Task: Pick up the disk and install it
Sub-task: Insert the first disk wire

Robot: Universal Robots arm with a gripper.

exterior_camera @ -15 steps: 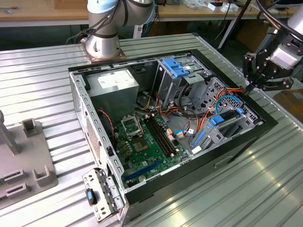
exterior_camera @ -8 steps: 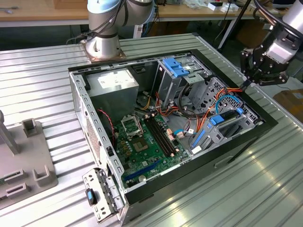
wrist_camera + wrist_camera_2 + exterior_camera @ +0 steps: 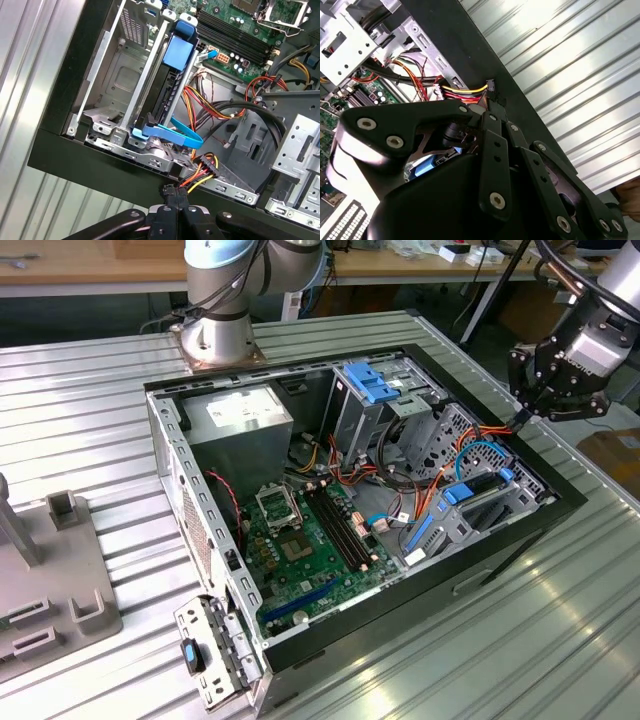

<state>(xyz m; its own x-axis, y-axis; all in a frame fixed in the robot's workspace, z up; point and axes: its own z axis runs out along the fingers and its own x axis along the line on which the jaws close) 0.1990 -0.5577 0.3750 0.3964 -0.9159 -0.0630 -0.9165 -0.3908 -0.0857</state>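
Hovering at the case [image 3: 100, 165] rim, our gripper [image 3: 175, 202] is pinched narrow, tips by a cable plug [image 3: 170, 190]. The disk [image 3: 167, 80] stands on edge in the case's corner bay, ungrasped. Cable-holding step, we reckon. Next move needs the pincer opened & lined up w/ the blue rails.

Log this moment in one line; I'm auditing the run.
gripper shut, tips at plug | disk on edge in bay, not held | case open
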